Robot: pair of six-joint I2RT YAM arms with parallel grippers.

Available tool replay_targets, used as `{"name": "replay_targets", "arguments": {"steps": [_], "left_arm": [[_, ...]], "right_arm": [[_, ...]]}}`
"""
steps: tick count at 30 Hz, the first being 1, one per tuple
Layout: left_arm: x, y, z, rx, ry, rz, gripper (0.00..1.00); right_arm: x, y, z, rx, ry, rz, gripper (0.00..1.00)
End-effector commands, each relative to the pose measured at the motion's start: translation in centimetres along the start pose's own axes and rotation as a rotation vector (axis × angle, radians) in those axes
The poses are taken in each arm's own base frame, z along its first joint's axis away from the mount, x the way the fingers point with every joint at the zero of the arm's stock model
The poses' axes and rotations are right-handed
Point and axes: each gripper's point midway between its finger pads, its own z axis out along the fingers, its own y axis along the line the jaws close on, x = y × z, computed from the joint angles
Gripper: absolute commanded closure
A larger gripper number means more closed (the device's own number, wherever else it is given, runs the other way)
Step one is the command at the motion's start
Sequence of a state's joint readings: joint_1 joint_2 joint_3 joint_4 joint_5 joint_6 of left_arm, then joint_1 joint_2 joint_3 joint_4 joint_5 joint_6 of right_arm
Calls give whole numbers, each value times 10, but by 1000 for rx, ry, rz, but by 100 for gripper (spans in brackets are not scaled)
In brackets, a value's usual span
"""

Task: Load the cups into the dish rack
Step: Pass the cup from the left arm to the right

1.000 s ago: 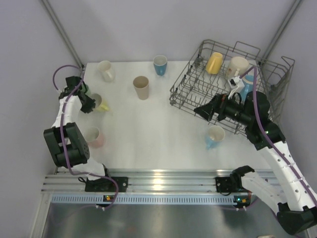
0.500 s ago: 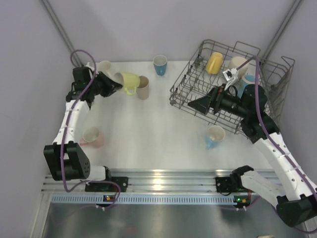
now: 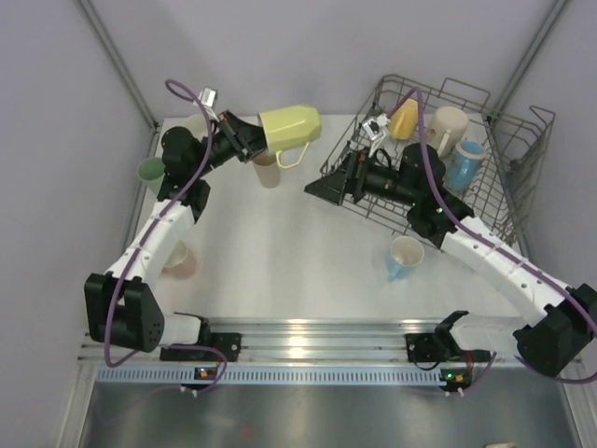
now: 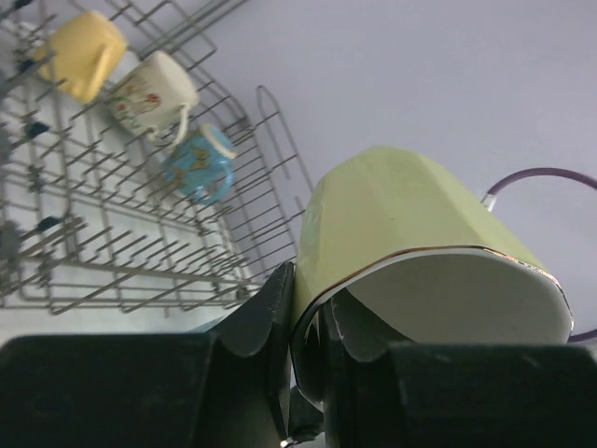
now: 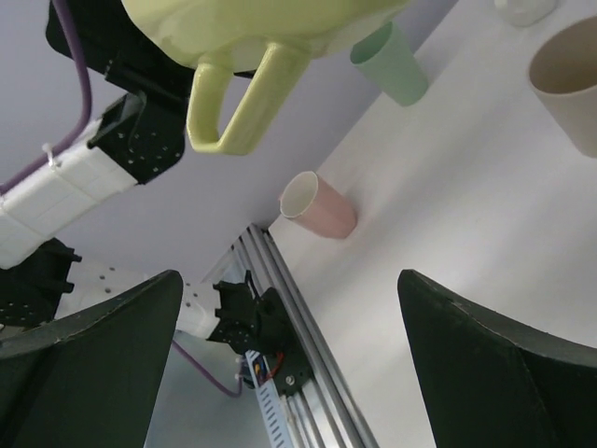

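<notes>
Lime mug (image 3: 291, 126) hangs over the bench's (image 3: 280, 261) far edge, rim clenched in your left tool (image 3: 250, 138). Right tool (image 3: 317, 189) gapes empty. Dish rack (image 3: 508, 177) holds yellow cup (image 3: 404, 118), cream cup (image 3: 448, 126) and blue cup (image 3: 464, 161). Several more wait on the bench.

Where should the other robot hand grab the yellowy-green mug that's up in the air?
Probably its handle. The mug lies sideways in the air, the left gripper pinches its rim, and the handle hangs free underneath. The open right gripper could come from below, on the rack side.
</notes>
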State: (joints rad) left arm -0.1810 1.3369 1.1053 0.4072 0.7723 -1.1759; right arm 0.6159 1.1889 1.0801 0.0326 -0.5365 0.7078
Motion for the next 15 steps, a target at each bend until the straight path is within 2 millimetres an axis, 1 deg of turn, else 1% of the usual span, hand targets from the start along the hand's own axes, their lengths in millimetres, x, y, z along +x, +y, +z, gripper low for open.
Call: {"name": "replay_targets", "arguments": {"steps": [1, 2, 3, 4, 5, 7, 8, 13, 15], "left_arm": [[-1, -82, -11, 299, -40, 56, 100], [0, -82, -9, 307, -39, 45, 100], [3, -84, -9, 319, -33, 46, 100], [4, -83, -7, 320, -34, 40, 100], [8, -83, -3, 327, -27, 37, 100], [11, -84, 1, 340, -25, 30, 100], [12, -86, 1, 357, -29, 44, 100], [25, -84, 13, 372, -23, 44, 100], [29, -82, 15, 381, -33, 49, 100]], "right_arm": [[-42, 51, 12, -127, -157, -86, 1], [-41, 50, 17, -133, -155, -75, 1], [-39, 55, 21, -151, -152, -75, 1], [-44, 62, 23, -171, -169, -83, 1], [-45, 62, 26, -171, -176, -75, 1], [-50, 72, 27, -206, -201, -87, 1], [-52, 74, 28, -207, -211, -85, 1], [-64, 73, 31, -180, -253, -101, 1], [-63, 68, 35, -158, -237, -107, 1]]}}
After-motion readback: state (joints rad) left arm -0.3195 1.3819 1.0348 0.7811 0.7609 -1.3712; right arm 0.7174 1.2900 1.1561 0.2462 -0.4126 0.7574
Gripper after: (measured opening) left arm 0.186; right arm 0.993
